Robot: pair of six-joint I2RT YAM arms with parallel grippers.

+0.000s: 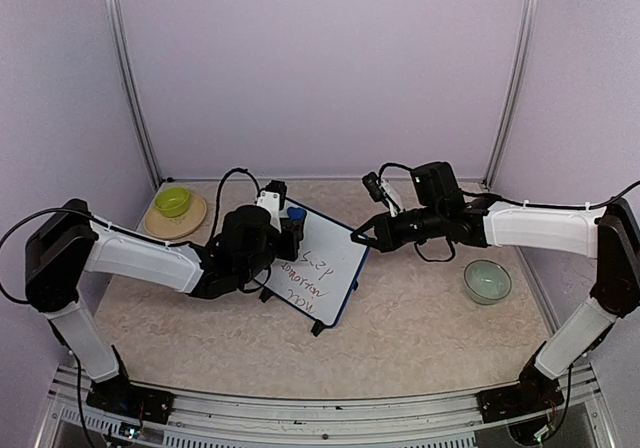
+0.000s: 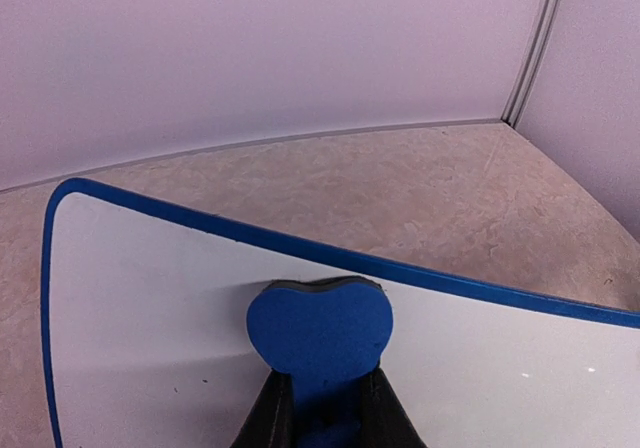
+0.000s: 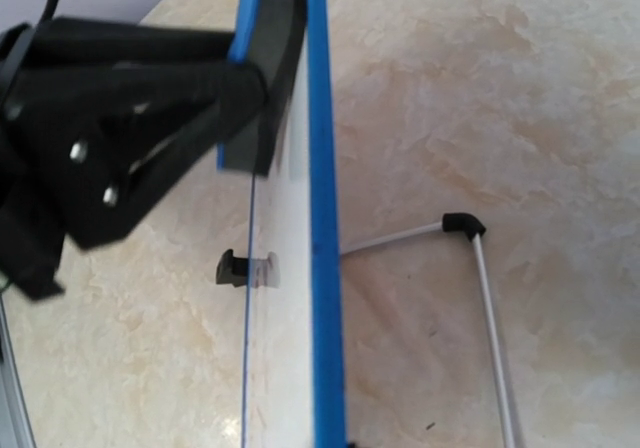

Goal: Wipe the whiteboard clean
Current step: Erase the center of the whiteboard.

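my left gripper (image 2: pixel 322 408) is clamped on a blue eraser (image 2: pixel 320 328) pressed flat near the whiteboard (image 2: pixel 150 318)'s far edge; my right gripper (image 1: pixel 358 236) is closed on the whiteboard's right edge.

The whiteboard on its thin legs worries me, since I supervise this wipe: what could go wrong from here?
1. The small blue-framed whiteboard stands tilted on a thin wire leg; the left gripper pushing the blue foam eraser could tip it if the right gripper at its edge slips.
2. The eraser sits near the top frame and could ride off.
3. The red handwriting lies lower and may be missed.
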